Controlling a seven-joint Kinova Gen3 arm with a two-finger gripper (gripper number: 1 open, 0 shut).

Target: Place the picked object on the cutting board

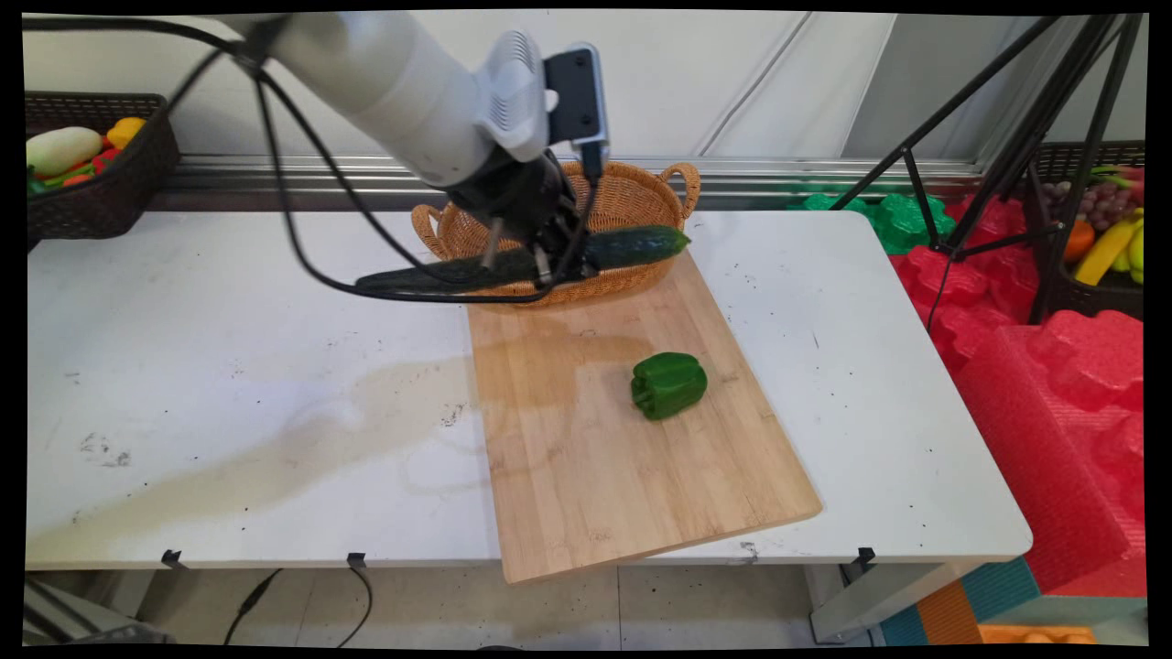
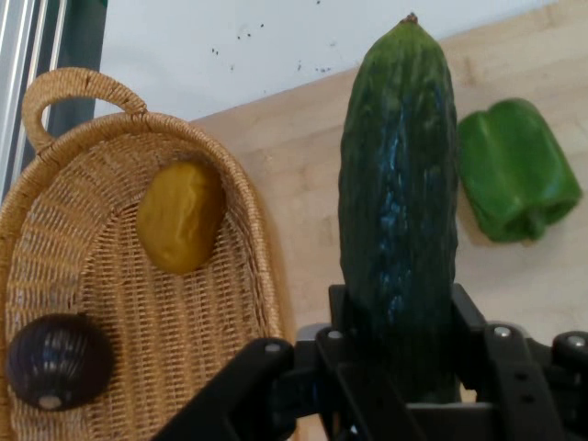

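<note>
hand (image 2: 397, 363) clamped on cucumber (image 2: 399, 193) | cucumber hung over wicker basket (image 1: 632, 197) front rim | green pepper (image 1: 669, 385) lay on cutting board (image 1: 623, 476)

Arm reaching in from the upper left, gripper (image 1: 549, 261) lowered and clamped.

The white arm slants down from the upper left toward the far middle of the table, black cables looping beneath it. Its wrist bends so the black gripper (image 2: 397, 363) points downward, a camera module mounted on the wrist's outer side. The two fingers (image 2: 478, 331) press against a cucumber (image 1: 632, 247) gripped between them.
</note>
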